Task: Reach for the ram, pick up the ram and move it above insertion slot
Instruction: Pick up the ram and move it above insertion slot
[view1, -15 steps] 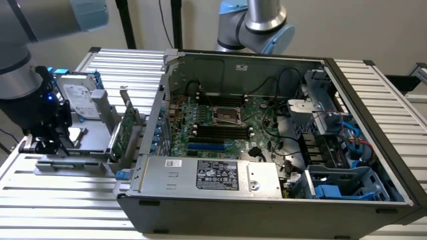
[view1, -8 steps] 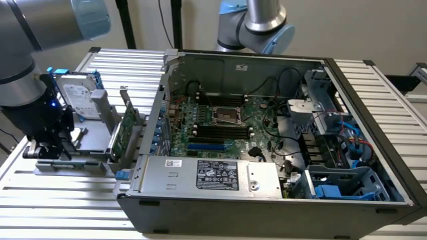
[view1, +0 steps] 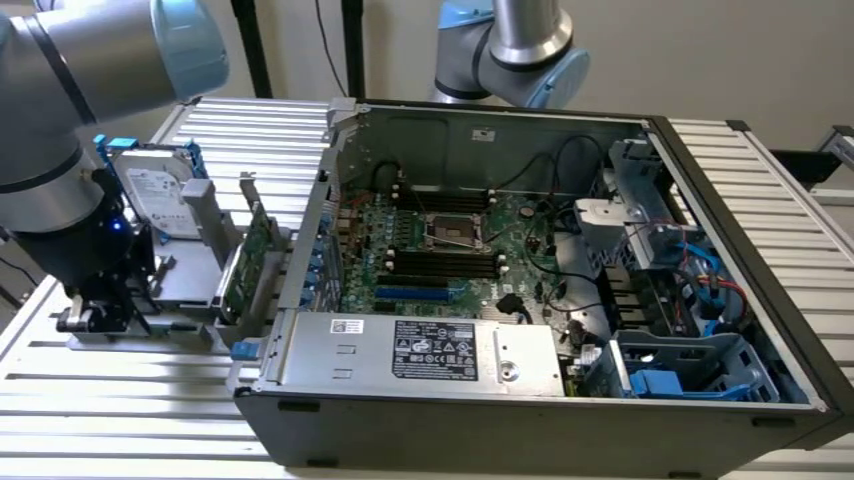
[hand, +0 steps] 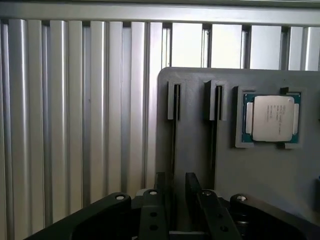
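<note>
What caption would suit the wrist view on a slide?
Open fingers poised over a slotted grey tray holding a processor chip, on a ribbed metal table.

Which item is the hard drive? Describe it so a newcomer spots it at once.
Start at the open computer case; on the exterior view's left of it a grey holder sits on the ribbed table. The hard drive stands on edge in that holder. Unlike the green card beside it, it is a silvery box with a pale label and blue rails.

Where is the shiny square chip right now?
In the wrist view, the square chip sits in a pocket of the grey holder, beside two narrow slots and ahead of the gripper.
</note>
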